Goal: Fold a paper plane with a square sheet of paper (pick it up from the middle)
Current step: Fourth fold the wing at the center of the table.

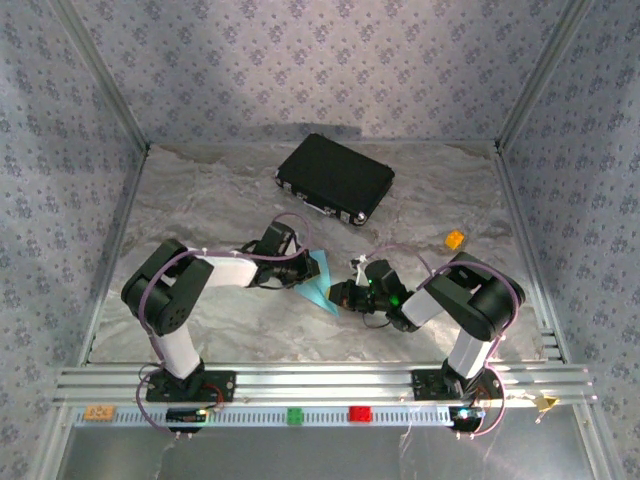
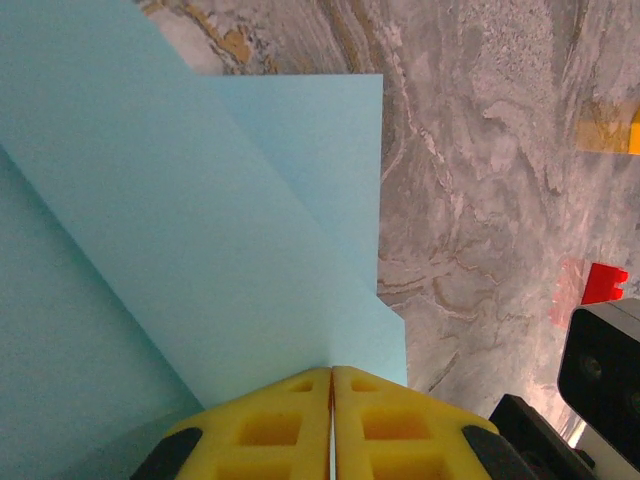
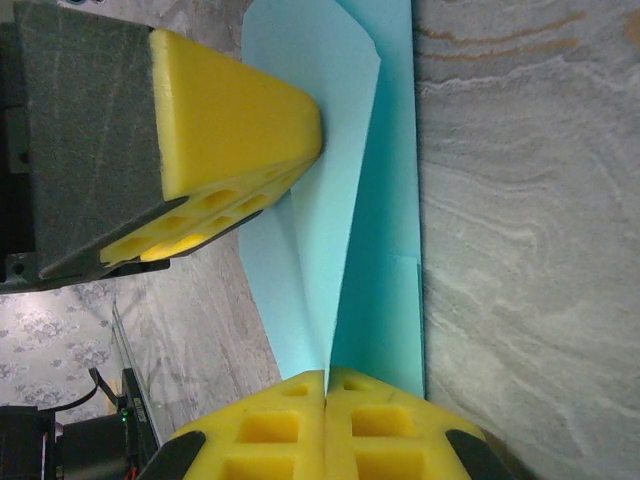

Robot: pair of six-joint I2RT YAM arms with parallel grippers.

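– Starting with the paper (image 1: 318,282): where is it?
– Mid-table, between the 2 arms, well short of the case (image 1: 335,180). It is light blue and part folded, with a wide end and a narrow end. I cannot tell whether its lower edge touches the table (image 1: 200,210).
– Who has it?
– Only the right gripper. The left gripper (image 1: 303,266) has its yellow fingers (image 2: 270,425) pressed together on top of the wide end. Its wrist view shows no gap between them, and the paper fans out ahead. The right gripper (image 1: 342,297) is clamped tight on the narrow end.
– Which way does it run?
– Its long axis goes from 1 gripper to the other on a slant: far-left at the left gripper, near-right at the right one. From the right wrist the paper stretches straight ahead of the fingers, and the left gripper rests on it from the side, further up.
– So neither arm is nearer?
– Each is at its own end, but only the right one grips the paper. I judge that the next crease depends on the 2 working together. Pulling apart could shift the paper, and closing in could buckle it.
– Anything close by?
– An orange block (image 1: 454,238), well apart to the right
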